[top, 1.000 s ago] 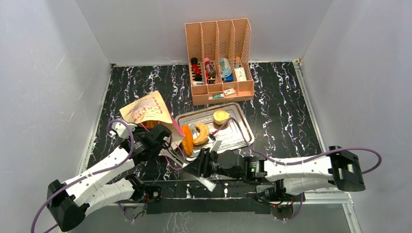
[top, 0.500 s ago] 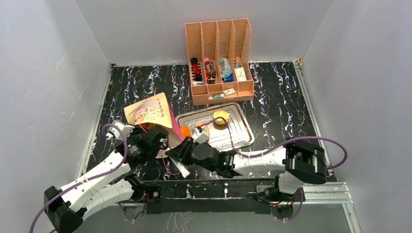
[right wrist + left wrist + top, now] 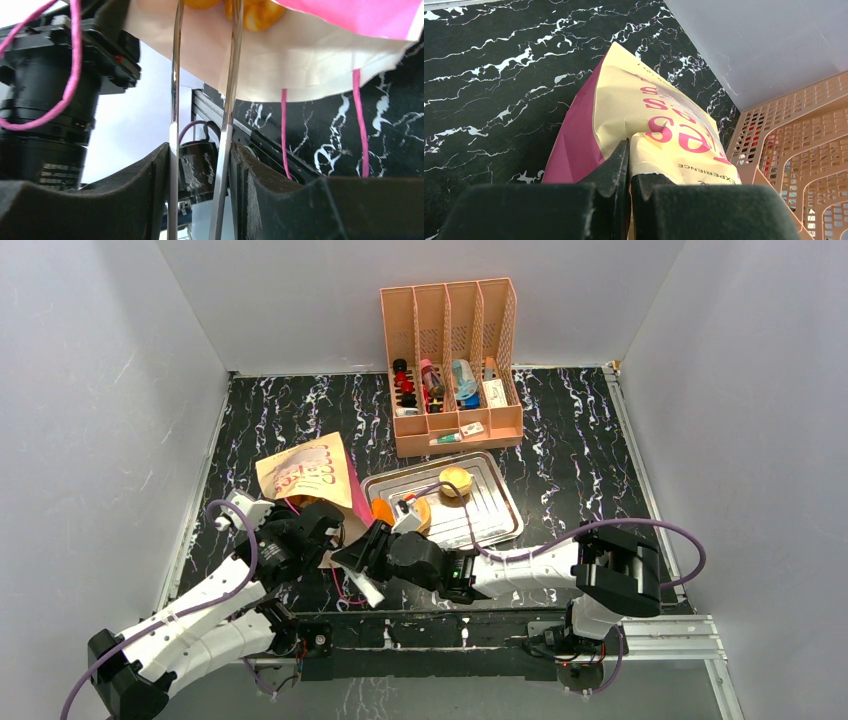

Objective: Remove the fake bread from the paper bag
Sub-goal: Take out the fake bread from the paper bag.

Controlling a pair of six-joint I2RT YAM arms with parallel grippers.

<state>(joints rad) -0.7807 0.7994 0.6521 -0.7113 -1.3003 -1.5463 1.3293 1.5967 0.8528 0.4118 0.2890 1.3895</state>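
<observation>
From the near edge of the black marbled table (image 3: 570,440), both arms reach toward the left half of the surface. The left gripper (image 3: 629,160) has its fingers pressed together on the near edge of the paper bag (image 3: 649,115), pinching the cream paper just beside the magenta side panel. The right gripper (image 3: 200,150) is clamped on a pair of metal tongs (image 3: 231,75), whose two thin arms run up between the fingers to the bag's mouth. There a piece of orange-yellow fake bread (image 3: 250,10) sits inside the opening, at the tong tips; whether the tips touch it cannot be told. Two pink cord handles (image 3: 283,130) hang from the bag's lip. The bag lies on its side, left of centre, lettering upward. Just beside it on the right, a metal tray (image 3: 490,505) holds a yellow round piece (image 3: 455,481) and an orange-brown piece (image 3: 418,512). Farthest back stands the peach slotted organizer (image 3: 450,310).
</observation>
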